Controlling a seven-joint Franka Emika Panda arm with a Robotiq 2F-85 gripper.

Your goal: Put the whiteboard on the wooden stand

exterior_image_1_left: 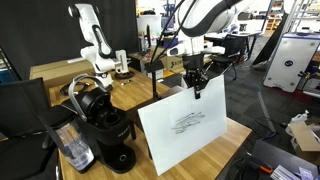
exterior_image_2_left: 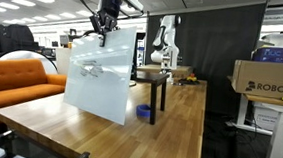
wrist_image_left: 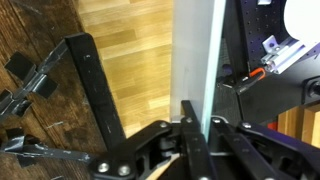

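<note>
The whiteboard is a large thin white board with a dark scribble near its centre. It hangs upright above the light wooden table, also shown in an exterior view. My gripper is shut on its top edge, also shown in an exterior view. In the wrist view the jaws pinch the board's thin edge. The dark wooden stand stands on the table behind the board. In an exterior view it stands just beside and behind the board. Part of the stand's frame shows in the wrist view.
A black coffee machine stands on the table close to the board's side. A second white robot arm is at the far end. A small blue object lies by the stand's legs. An orange sofa and a Robotiq box flank the table.
</note>
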